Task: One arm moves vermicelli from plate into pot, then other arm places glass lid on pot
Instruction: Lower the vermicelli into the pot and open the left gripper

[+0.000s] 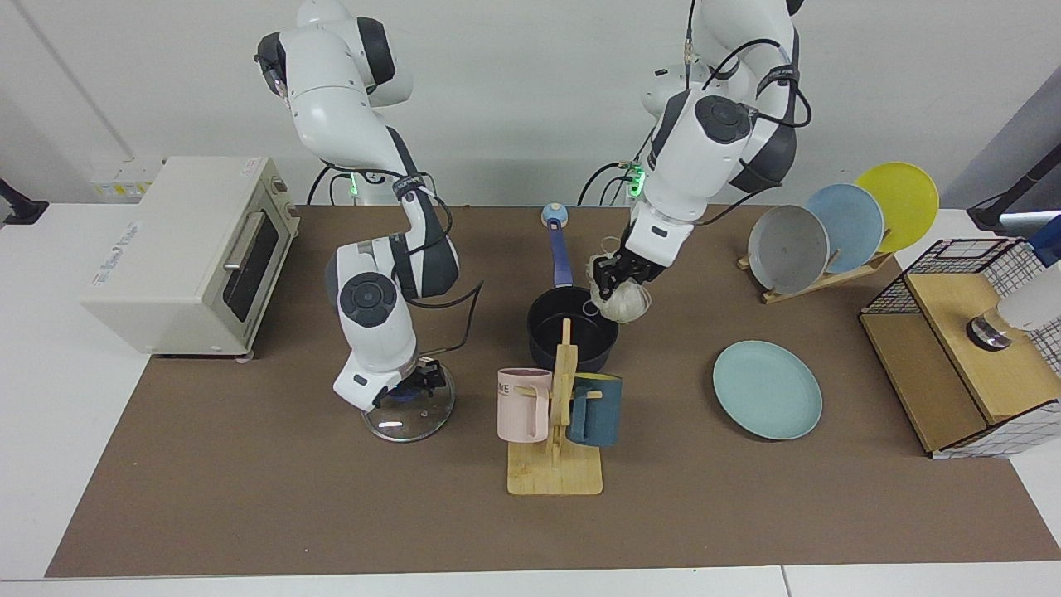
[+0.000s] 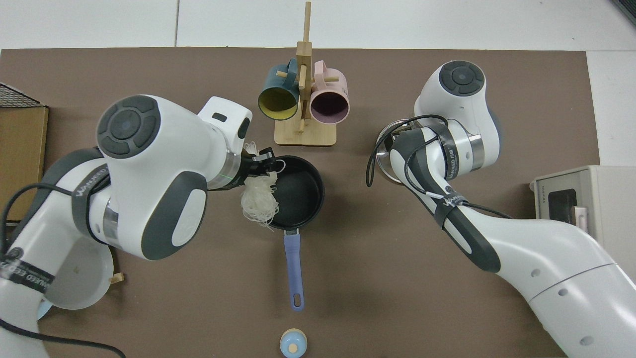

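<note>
- Left claw [image 1: 615,280] clamped on vermicelli [image 1: 623,303]: light, floppy, snaggy; bundle hangs below it, over pot [image 1: 574,330] rim. Grip mid-clump.
- Plate [image 1: 767,390] bare, well apart.
- Right claw [image 1: 412,387] at glass lid [image 1: 409,413] knob, on table [image 1: 249,497]; closure: can't tell. Lid slick, fragile; take by knob.
</note>
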Controlling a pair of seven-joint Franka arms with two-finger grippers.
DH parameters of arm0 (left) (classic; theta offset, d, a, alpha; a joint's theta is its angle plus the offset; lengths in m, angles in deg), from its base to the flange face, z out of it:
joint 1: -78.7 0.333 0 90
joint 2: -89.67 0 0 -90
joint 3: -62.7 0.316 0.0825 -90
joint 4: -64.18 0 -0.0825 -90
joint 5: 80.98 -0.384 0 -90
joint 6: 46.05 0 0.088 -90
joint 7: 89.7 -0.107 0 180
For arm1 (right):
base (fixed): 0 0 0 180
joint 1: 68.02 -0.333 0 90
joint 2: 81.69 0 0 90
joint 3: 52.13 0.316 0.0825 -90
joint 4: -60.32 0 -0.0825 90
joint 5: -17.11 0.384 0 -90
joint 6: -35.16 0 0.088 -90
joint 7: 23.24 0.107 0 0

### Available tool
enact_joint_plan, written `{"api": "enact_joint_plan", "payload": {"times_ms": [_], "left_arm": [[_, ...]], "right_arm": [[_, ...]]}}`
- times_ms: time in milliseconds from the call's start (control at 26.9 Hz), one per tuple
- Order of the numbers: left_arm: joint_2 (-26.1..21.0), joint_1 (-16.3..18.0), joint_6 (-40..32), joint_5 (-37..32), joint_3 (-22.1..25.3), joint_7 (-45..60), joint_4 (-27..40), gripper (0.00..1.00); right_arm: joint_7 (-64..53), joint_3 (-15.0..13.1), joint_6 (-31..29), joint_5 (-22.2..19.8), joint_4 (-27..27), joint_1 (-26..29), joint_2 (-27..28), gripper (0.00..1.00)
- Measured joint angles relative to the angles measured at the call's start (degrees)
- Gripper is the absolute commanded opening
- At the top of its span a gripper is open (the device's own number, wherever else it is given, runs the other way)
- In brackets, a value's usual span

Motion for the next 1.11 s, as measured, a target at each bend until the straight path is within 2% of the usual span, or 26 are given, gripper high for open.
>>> {"api": "enact_joint_plan", "payload": {"times_ms": [483,520,705,743,780,817,854,928,1002,1114], "left_arm": [[-5.8,-4.2,8.1,-1.6,-1.1,1.4,3.6,0.00],[-6.3,-4.7,8.3,-2.4,-1.1,2.3,3.7,0.00],[-8.1,-5.8,9.6,-4.6,-1.1,4.6,4.1,0.00],[-8.3,-5.8,10.0,-4.7,-1.1,4.6,4.1,0.05],[-8.6,-5.8,10.4,-4.9,-1.1,4.7,4.2,0.18],[-8.9,-5.8,10.7,-5.1,-1.0,4.7,4.3,0.24],[-9.2,-5.8,11.0,-5.5,-1.0,4.8,4.3,0.30],[-9.8,-5.8,11.1,-6.8,-1.0,5.2,4.4,0.52],[-10.5,-5.8,11.2,-8.4,-1.0,5.7,4.6,0.67],[-11.2,-5.8,11.5,-9.9,-1.0,5.9,5.0,1.00]], "right_arm": [[-0.5,0.6,1.1,0.0,0.5,0.0,-0.3,0.99],[-0.5,0.7,1.1,0.0,0.6,0.0,-0.4,0.96],[-0.5,0.7,1.1,0.0,1.2,0.0,-0.7,0.67],[-0.5,0.7,1.1,0.0,1.3,0.0,-0.7,0.58],[-0.5,0.7,1.1,0.0,1.4,0.0,-0.8,0.45],[-0.5,0.7,1.1,0.0,1.4,0.0,-1.0,0.37],[-0.5,0.7,1.1,0.0,1.4,0.0,-1.1,0.33],[-0.5,0.7,1.1,0.0,1.5,0.0,-1.4,0.25],[-0.5,0.9,1.1,0.0,1.7,0.0,-1.4,0.19],[-0.5,1.1,1.1,0.0,2.1,-0.1,-1.4,0.19]]}}
